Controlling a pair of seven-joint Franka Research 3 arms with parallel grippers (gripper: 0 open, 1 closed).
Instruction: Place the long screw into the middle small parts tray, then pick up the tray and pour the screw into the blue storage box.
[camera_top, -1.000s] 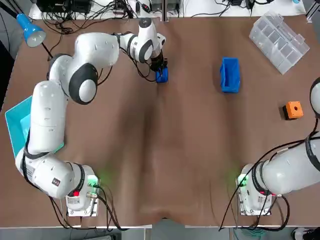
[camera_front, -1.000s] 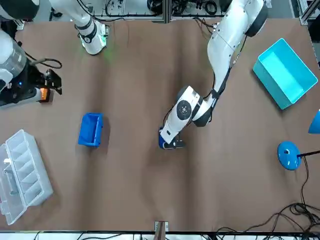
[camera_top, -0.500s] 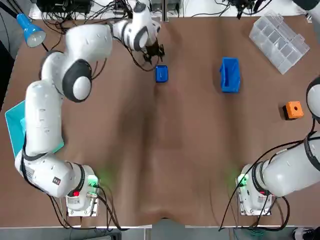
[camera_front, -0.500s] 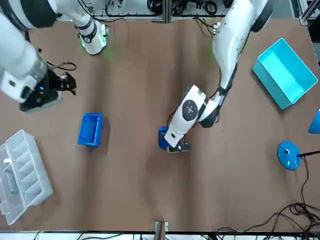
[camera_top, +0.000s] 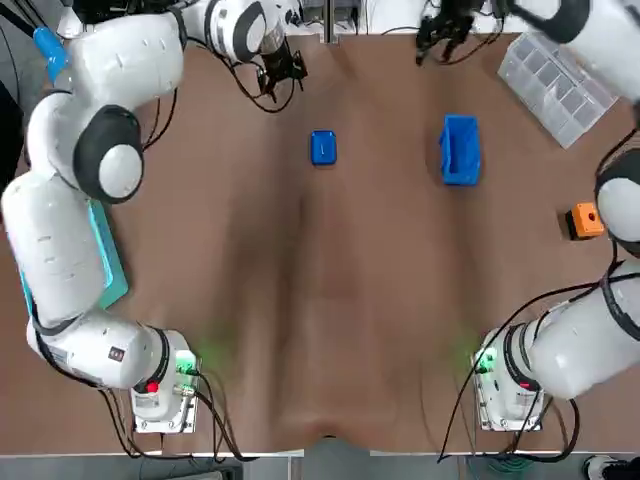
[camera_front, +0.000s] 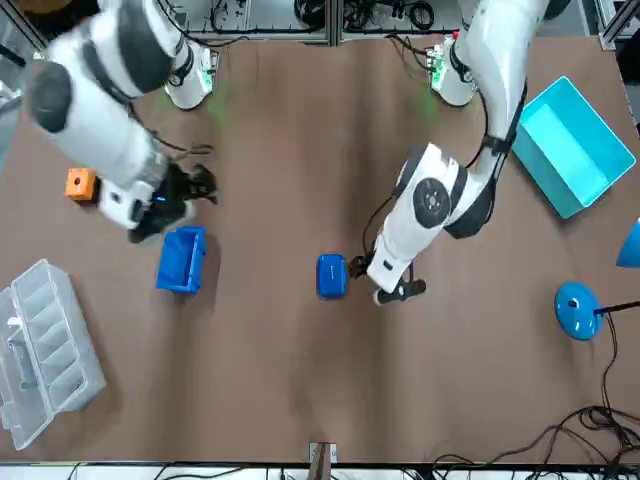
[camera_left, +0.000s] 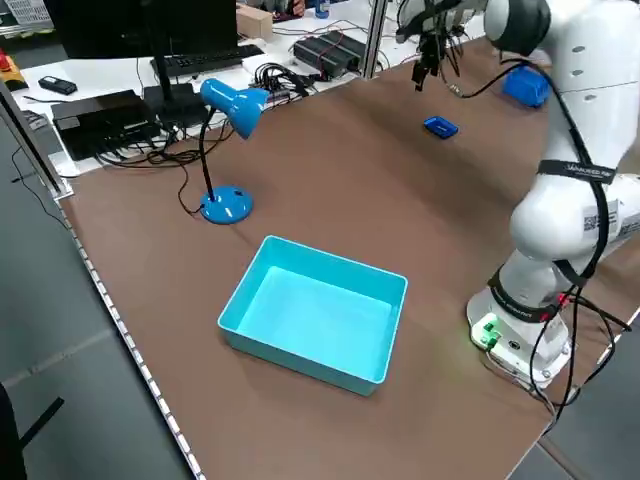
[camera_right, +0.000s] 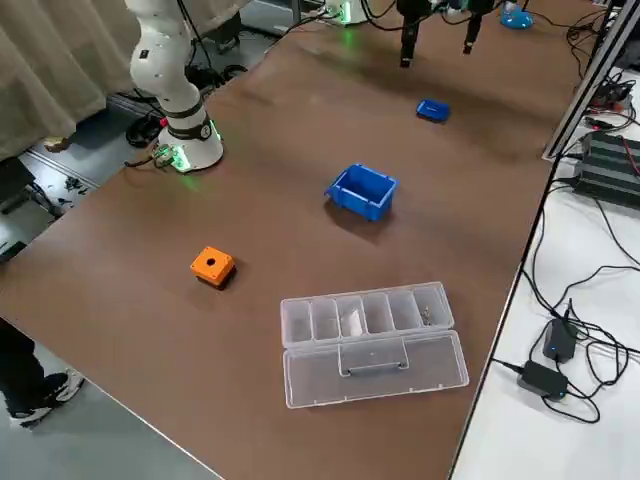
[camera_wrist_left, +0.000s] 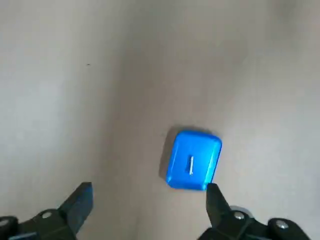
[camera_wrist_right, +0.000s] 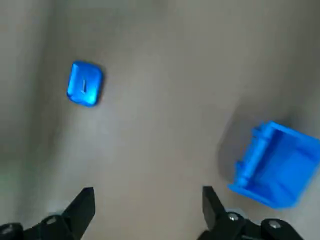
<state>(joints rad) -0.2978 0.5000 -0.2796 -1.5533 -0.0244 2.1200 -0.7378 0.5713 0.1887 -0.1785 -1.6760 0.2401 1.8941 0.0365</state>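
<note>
The small blue parts tray (camera_top: 322, 147) (camera_front: 331, 275) lies flat on the brown table, with the long screw (camera_wrist_left: 191, 165) (camera_wrist_right: 83, 86) lying inside it. The blue storage box (camera_top: 460, 149) (camera_front: 181, 259) (camera_wrist_right: 275, 165) stands to its right in the top view, a short gap away. My left gripper (camera_top: 280, 68) (camera_wrist_left: 147, 197) hovers open and empty, high above the table and back-left of the tray. My right gripper (camera_top: 440, 30) (camera_wrist_right: 146, 200) also hangs open and empty, near the far edge, with the tray and the box both below it.
A clear compartment organiser (camera_top: 560, 70) (camera_right: 370, 330) sits at the far right corner. An orange cube (camera_top: 587, 219) (camera_front: 79, 182) rests near the right edge. A teal bin (camera_front: 570, 145) (camera_left: 315, 310) and a blue desk lamp (camera_left: 230, 110) occupy the left side.
My left gripper has left the small tray and pulled up and back to the far left. My right arm has swung from beside the orange cube to the far edge near the blue box.
</note>
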